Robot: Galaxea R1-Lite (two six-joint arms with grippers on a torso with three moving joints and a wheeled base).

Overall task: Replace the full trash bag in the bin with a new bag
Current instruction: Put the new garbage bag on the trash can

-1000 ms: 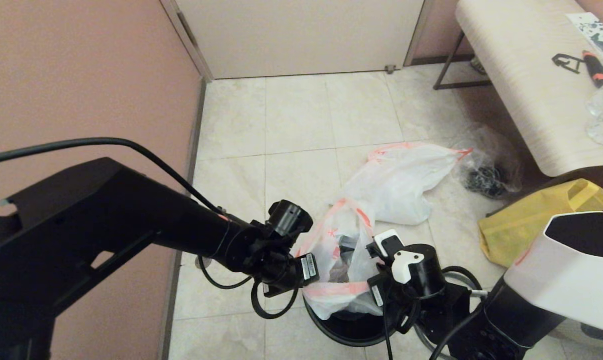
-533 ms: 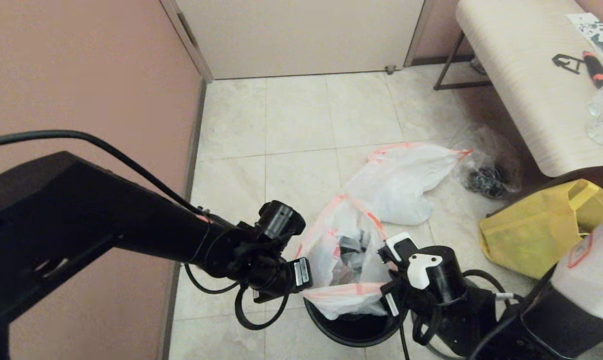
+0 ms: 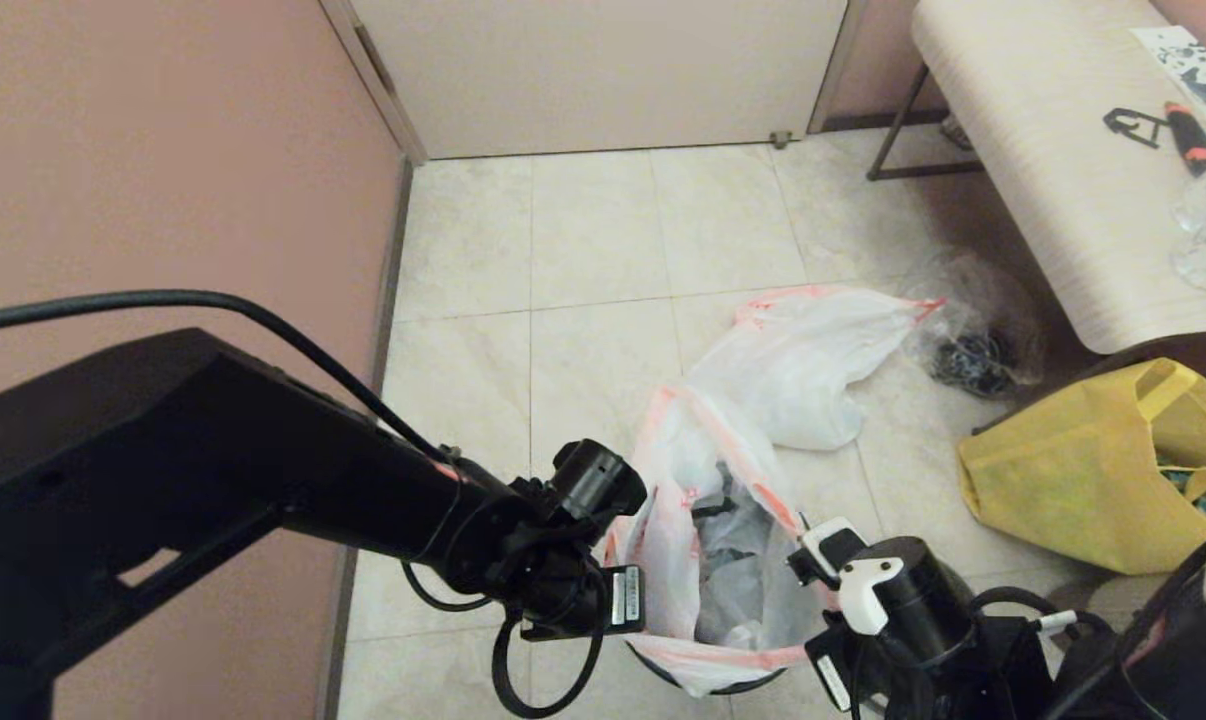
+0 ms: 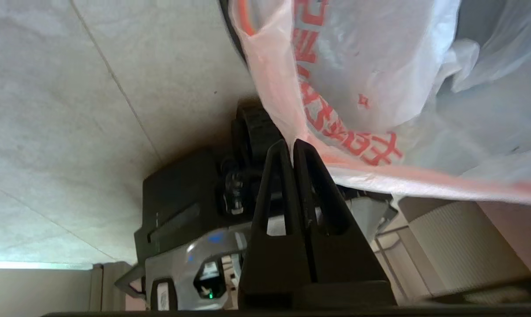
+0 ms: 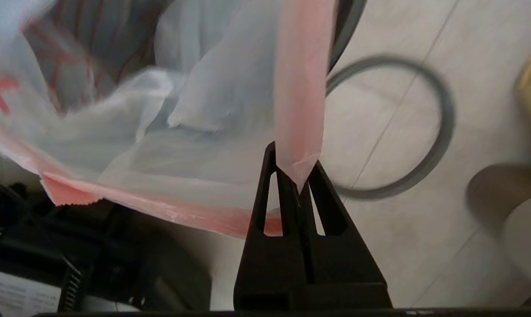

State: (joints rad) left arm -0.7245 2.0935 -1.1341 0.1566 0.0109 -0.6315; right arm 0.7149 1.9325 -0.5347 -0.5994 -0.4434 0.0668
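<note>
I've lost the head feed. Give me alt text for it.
Both grippers, left and right, hold the orange-red rim of a printed translucent white plastic bag over the small black bin. A plainer white bag lies on the tiled floor beyond.

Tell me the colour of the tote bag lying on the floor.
Yellow: the tote bag shows best in the head view.

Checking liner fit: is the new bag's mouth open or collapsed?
Open. The left claw and right claw each pinch the new bag at its orange-red rim, spreading it over the bin.
</note>
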